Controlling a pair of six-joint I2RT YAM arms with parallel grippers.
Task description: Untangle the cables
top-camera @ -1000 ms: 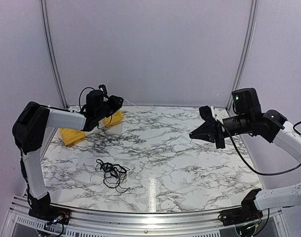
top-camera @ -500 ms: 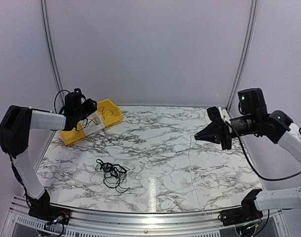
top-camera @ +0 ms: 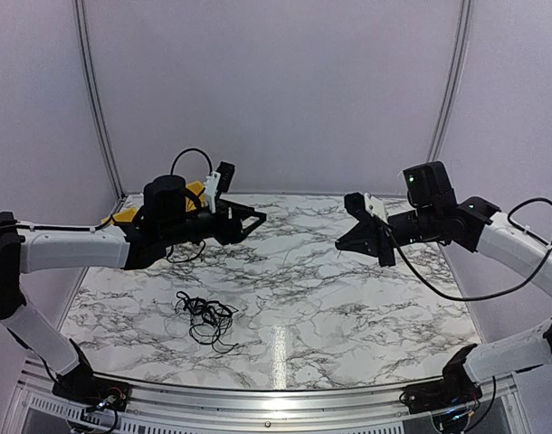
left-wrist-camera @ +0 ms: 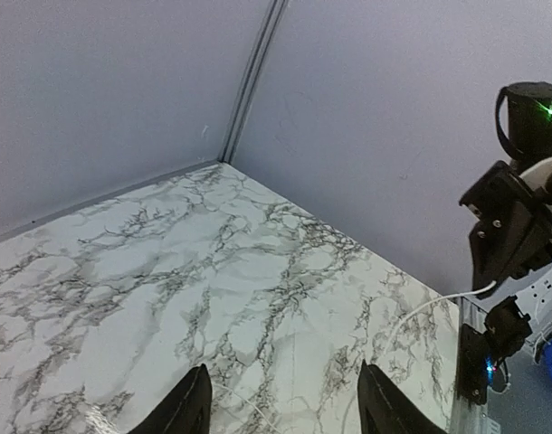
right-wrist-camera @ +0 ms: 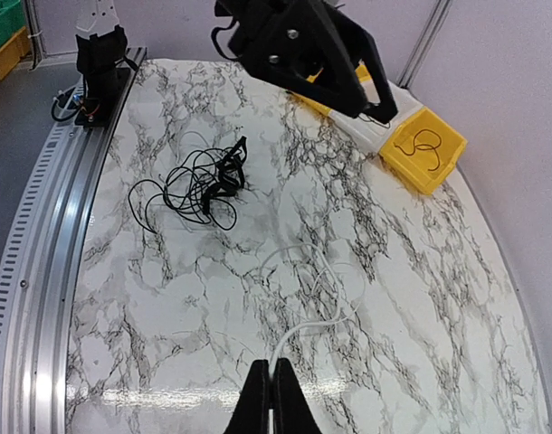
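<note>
A tangle of thin black cables lies on the marble table near its front left, also in the right wrist view as black cables. My left gripper hovers over the table's back middle, open, with nothing between its fingers. My right gripper hangs right of centre, shut on a thin white cable that loops down onto the table. Part of that white cable shows in the left wrist view. Neither gripper touches the black tangle.
A yellow bin stands at the back left corner, a single black cable lying inside it; in the top view the bin is partly behind my left arm. A metal rail runs along the table's near edge.
My left arm has swung from over the yellow bin toward the table's middle, and its jaws have opened wider. My right gripper shifted left, still shut on the white cable.
</note>
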